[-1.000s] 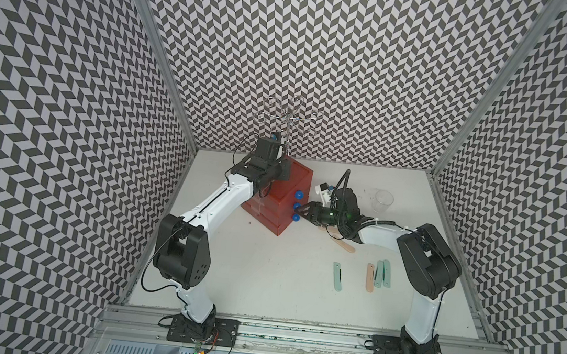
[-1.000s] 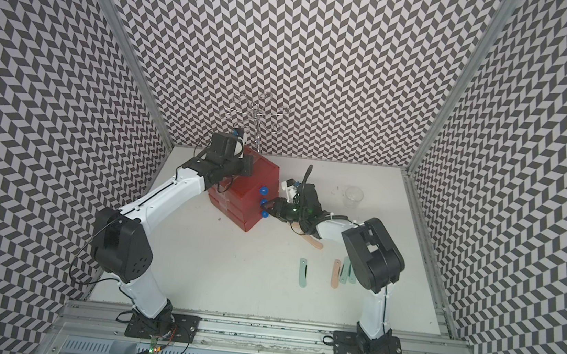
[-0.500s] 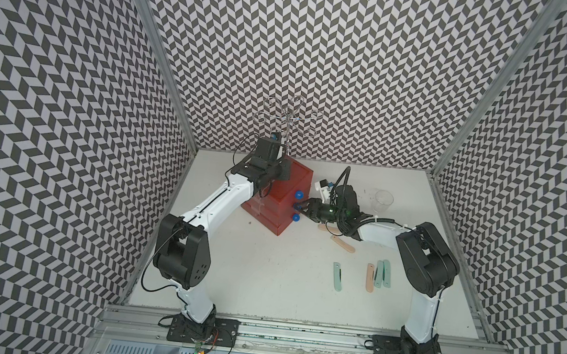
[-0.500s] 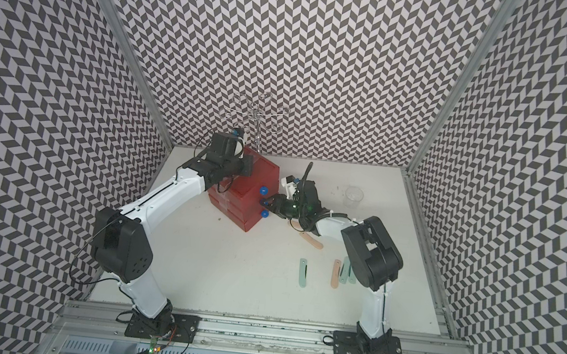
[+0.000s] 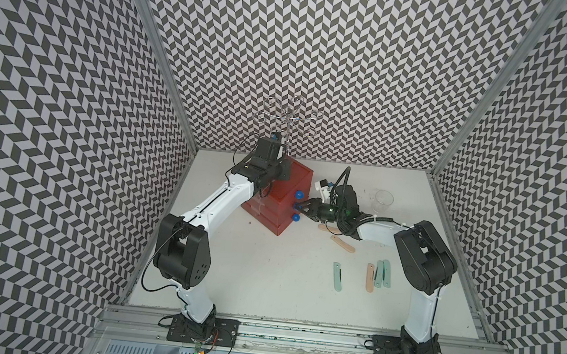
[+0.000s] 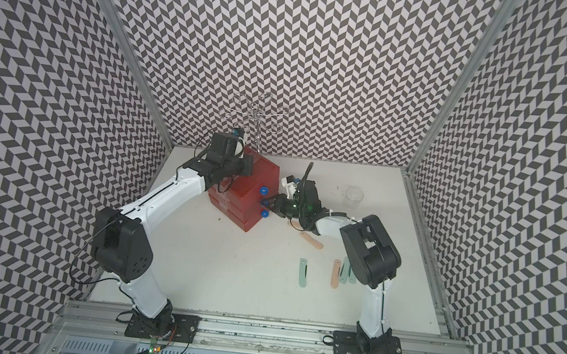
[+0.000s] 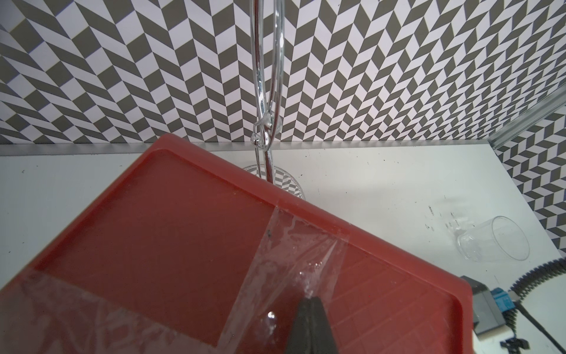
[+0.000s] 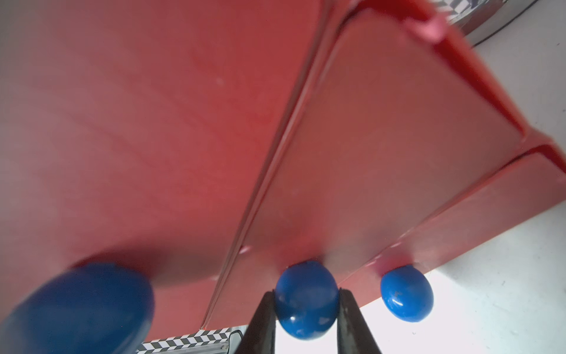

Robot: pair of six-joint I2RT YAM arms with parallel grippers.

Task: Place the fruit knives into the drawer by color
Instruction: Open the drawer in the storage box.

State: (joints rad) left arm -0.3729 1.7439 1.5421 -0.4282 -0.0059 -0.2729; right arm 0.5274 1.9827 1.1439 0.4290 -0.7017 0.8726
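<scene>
The red drawer box (image 5: 286, 189) stands near the back of the white surface (image 5: 263, 283), on the robot's left side, and its three drawers look pushed in. It has three round blue knobs in a row, one above the other. The right pincer (image 8: 307, 306) is clenched on the middle knob (image 8: 307, 298), with one dark finger touching each side of it. The top knob (image 5: 298, 194) and the bottom knob (image 5: 295, 217) are free. The left pincer (image 7: 310, 303) is squeezed closed with nothing in it, and its tip rests on the clear tape (image 7: 284, 254) across the top of the red drawer box. Six fruit knives can be seen, and all lie flat on the surface, outside the box. Two pink ones (image 5: 328, 228) (image 5: 342, 244) lie close to the right arm, not far from the box. Nearer the front lies a pale green-blue one (image 5: 337, 276) by itself. Near it, a pink one (image 5: 369, 278) and two more green-blue ones (image 5: 378, 274) (image 5: 386, 273) lie side by side in a little bunch. A clear cup (image 5: 384, 200) is near the back, well apart from the box. A shiny wire stand (image 5: 289, 121) rises behind the box
</scene>
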